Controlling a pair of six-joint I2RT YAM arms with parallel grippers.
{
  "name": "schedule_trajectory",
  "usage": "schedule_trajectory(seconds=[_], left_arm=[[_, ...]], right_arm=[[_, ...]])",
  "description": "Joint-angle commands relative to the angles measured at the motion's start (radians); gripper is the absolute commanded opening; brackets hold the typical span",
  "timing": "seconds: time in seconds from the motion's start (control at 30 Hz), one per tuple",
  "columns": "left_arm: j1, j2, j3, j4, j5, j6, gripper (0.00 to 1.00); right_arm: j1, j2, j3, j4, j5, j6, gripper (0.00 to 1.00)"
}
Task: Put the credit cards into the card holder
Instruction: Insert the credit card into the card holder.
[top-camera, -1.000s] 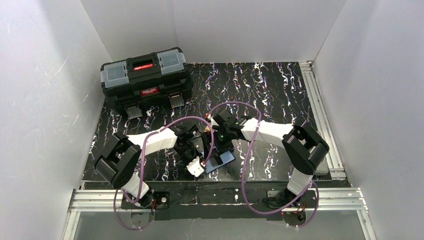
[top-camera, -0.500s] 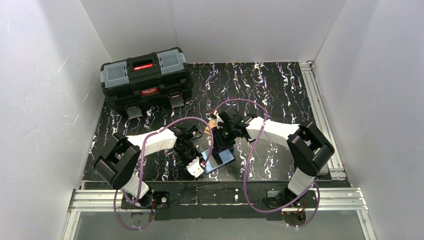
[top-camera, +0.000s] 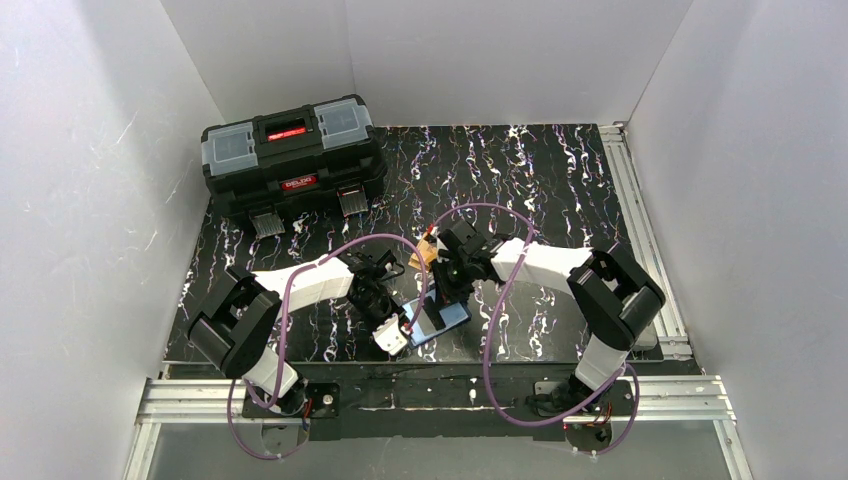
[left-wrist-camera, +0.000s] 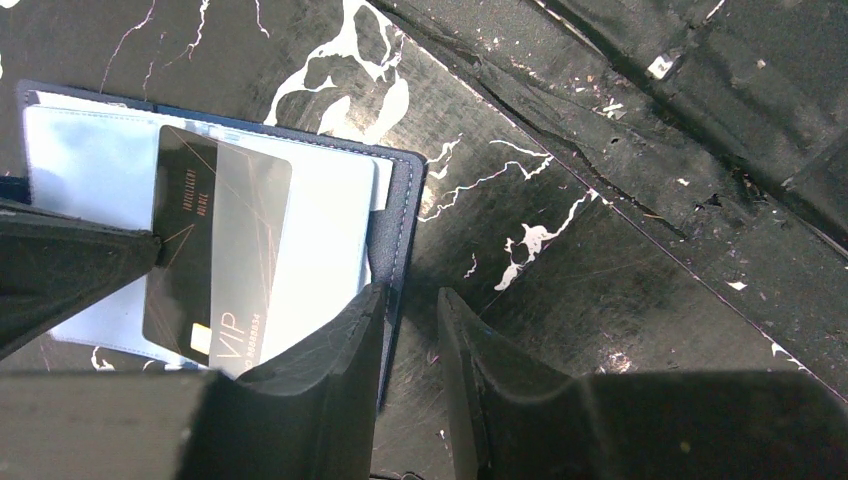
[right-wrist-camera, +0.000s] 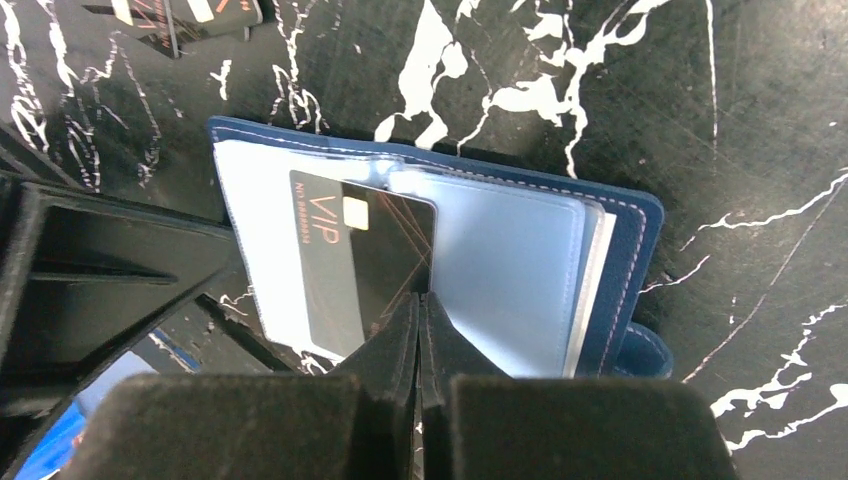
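The card holder (right-wrist-camera: 622, 262) lies open on the table, navy outside and light blue inside with clear pockets, its snap tab (right-wrist-camera: 640, 352) at the right. A dark credit card (right-wrist-camera: 352, 262) with gold "VIP" lettering lies on its left page, one edge against the middle pocket. My right gripper (right-wrist-camera: 422, 300) is shut, its tips touching that card's edge. My left gripper (left-wrist-camera: 410, 297) stands narrowly open astride the card holder's (left-wrist-camera: 402, 215) outer edge, one finger (left-wrist-camera: 350, 335) on the page beside the card (left-wrist-camera: 215, 262). More credit cards (right-wrist-camera: 190, 14) lie on the table beyond.
A big black toolbox (top-camera: 293, 155) stands at the back left. White walls close in three sides, and metal rails (top-camera: 640, 215) run along the right and near edges. Loose cards (top-camera: 424, 252) lie just beyond the card holder.
My right gripper has gone from wide open to shut and has come down onto the card over the card holder. The left gripper has stayed where it was.
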Motion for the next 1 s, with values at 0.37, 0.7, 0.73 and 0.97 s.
schedule_trajectory(seconds=[0.37, 0.7, 0.73, 0.97], left_arm=[[-0.014, 0.039, -0.037, -0.048, -0.096, 0.019, 0.25], [-0.016, 0.041, -0.035, -0.044, -0.097, 0.021, 0.25], [-0.017, 0.039, -0.036, -0.045, -0.098, 0.021, 0.25], [-0.017, 0.013, -0.048, -0.051, -0.109, 0.014, 0.24]], right_arm=[[0.001, 0.041, -0.026, 0.075, -0.052, 0.0, 0.01], [0.023, 0.042, -0.017, 0.086, -0.089, 0.022, 0.01], [0.023, 0.032, -0.016, 0.083, -0.09, 0.022, 0.01], [0.011, -0.005, 0.015, 0.025, -0.053, -0.014, 0.01]])
